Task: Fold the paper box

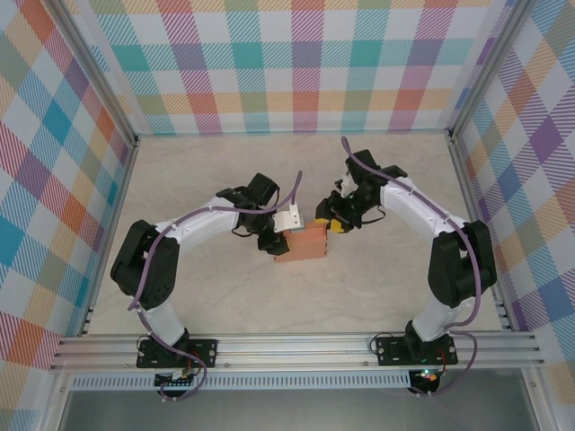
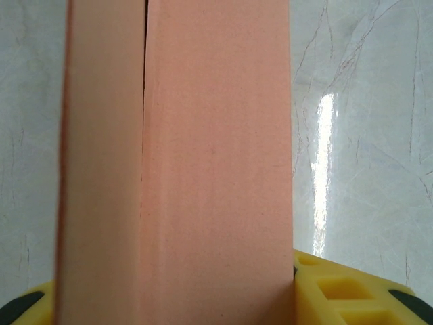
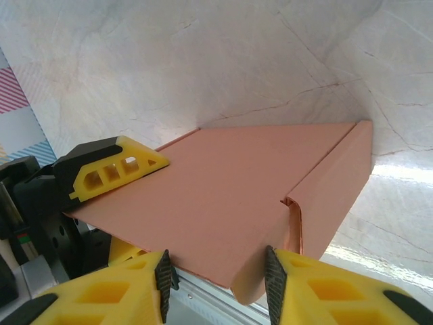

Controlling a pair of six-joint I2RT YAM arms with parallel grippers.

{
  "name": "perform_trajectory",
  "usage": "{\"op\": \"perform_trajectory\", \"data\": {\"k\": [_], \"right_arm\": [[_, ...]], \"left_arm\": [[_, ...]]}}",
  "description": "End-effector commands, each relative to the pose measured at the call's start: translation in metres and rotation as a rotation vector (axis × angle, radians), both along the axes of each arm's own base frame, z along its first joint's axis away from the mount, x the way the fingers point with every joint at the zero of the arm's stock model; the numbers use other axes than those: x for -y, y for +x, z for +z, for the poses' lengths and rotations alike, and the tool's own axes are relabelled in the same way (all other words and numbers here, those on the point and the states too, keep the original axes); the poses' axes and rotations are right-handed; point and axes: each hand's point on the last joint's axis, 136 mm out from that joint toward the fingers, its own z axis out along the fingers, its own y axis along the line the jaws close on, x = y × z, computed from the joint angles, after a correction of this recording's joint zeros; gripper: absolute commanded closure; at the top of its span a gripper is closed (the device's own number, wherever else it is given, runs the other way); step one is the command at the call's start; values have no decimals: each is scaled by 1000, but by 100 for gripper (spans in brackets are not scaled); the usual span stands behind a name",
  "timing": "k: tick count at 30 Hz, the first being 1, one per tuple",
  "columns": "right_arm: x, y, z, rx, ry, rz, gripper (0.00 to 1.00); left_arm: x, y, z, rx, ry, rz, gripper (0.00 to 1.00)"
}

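Note:
The paper box (image 1: 301,244) is a salmon-orange folded-up cardboard box held just above the table in the middle. My left gripper (image 1: 286,235) is part open around its left end. In the left wrist view the box (image 2: 203,169) spans the whole gap between the yellow fingers (image 2: 338,291). My right gripper (image 1: 334,223) is at the box's upper right corner. In the right wrist view its jaws (image 3: 216,271) stand open on either side of the box's (image 3: 237,183) near edge, with the right pad against a side flap (image 3: 338,189) that is folded down. The left gripper's finger (image 3: 115,166) rests on the box's far left.
The marble-pattern table (image 1: 225,162) is walled by checked panels on three sides. An aluminium rail (image 1: 296,346) runs along the near edge where both arm bases are bolted. Bare tabletop lies behind and to either side of the arms.

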Motion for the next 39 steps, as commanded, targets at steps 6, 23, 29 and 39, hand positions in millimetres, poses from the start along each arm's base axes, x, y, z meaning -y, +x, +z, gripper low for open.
{"op": "perform_trajectory", "data": {"k": [6,23,29,39], "right_arm": [[8,-9,-16,-24,-107,64,62],[10,-7,-16,-20,-134,84,55],[12,-8,-22,-18,-157,87,60],[22,-15,-34,-2,-224,129,65]], "left_arm": [[-6,-10,-25,-67,58,-5,54],[-4,-10,-26,-80,58,-4,53],[-8,-11,-28,-78,76,1,53],[-6,-12,-28,-67,58,6,52]]}}
